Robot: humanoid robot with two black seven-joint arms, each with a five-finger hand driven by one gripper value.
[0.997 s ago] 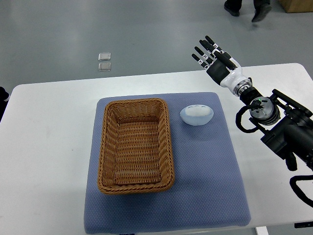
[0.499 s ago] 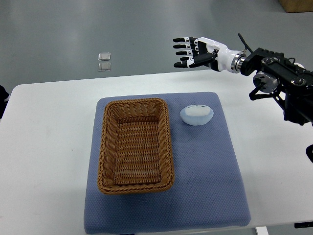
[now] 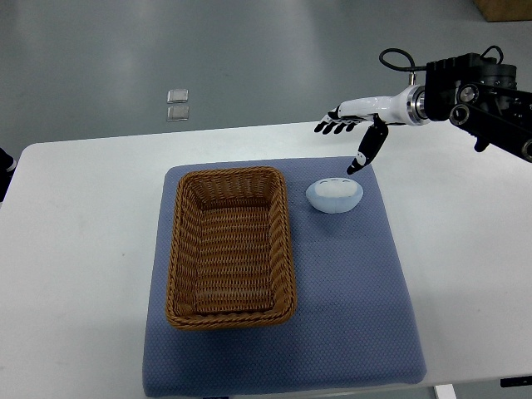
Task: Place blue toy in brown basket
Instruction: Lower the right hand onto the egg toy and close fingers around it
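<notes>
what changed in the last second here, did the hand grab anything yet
The right hand swung from pointing away at the table's far edge to a sideways pose, then lowered toward the pale blue rounded toy, its fingers open, one reaching down close to the toy. Nothing was grasped. The toy, the brown woven wicker basket and the blue mat stayed put.

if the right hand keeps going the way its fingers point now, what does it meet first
Probably nothing on the table. The right hand, open, has its fingers aimed toward the picture's left, above the far edge of the blue mat. The blue toy lies nearer, beneath the thumb; depth is unclear.
</notes>
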